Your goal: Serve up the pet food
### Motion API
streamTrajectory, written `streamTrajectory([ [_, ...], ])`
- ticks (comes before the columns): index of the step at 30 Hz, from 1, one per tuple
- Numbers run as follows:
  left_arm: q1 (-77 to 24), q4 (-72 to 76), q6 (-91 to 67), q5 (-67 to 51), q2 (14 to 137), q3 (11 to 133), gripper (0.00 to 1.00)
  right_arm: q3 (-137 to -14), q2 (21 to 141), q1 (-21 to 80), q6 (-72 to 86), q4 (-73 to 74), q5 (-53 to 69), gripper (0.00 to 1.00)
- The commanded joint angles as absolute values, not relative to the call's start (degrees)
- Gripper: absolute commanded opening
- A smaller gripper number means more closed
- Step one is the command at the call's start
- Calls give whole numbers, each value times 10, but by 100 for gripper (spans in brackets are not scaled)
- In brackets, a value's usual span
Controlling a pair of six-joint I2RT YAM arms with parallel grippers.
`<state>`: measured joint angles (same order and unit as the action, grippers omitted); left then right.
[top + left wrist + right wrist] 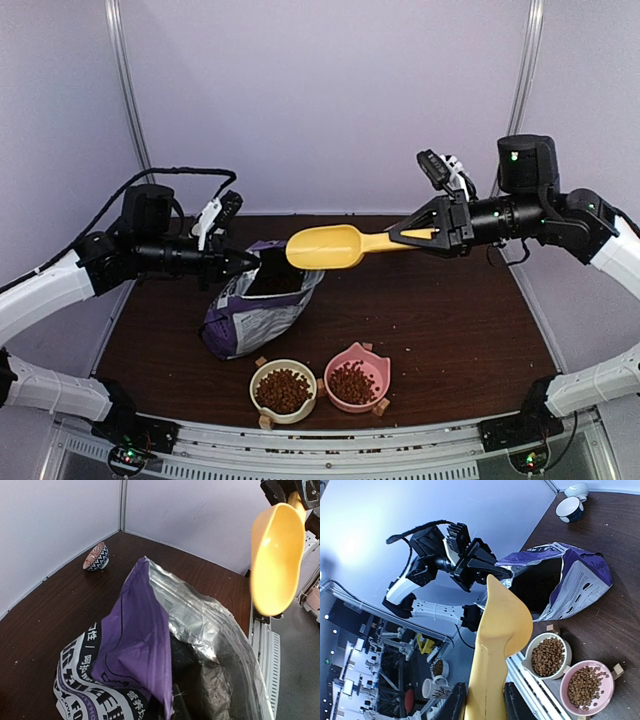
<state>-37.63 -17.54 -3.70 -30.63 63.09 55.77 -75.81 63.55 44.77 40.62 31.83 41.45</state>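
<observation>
Fingers, left: left gripper point(248, 265) pinched tight on the upper rim of the purple foil-lined bag point(255, 315), holding that edge up
Fingers, right: right gripper point(405, 238) clamped on the handle of the yellow plastic scoop point(325, 247), one dark finger point(454, 704) on each side of the handle
Scoop: held in the air, its cup over the right side of the bag's mouth, clear of the foil
Bag: slumped on the dark wooden table point(450, 310), mouth gaping, inside too dark to make out
Pet food: brown kibble point(284, 391) heaped in the round cream bowl point(256, 384) and in the pink cat-eared bowl point(384, 370)
Bowls: just beside each other at the near table edge, in front of the bag
Far corner: small patterned bowl point(96, 557) on its side near the wall
</observation>
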Motion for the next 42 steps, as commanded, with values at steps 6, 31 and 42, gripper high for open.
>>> streamTrajectory([
  [6,-414,-137,-39,-301,648,560,0,-919,803,550,276,577,148,16],
  [31,-498,-83,-69,-292,794,671,0,-834,1092,598,349,214,206,14],
  [42,-498,-115,-39,-284,820,688,0,-762,1050,586,366,127,382,14],
])
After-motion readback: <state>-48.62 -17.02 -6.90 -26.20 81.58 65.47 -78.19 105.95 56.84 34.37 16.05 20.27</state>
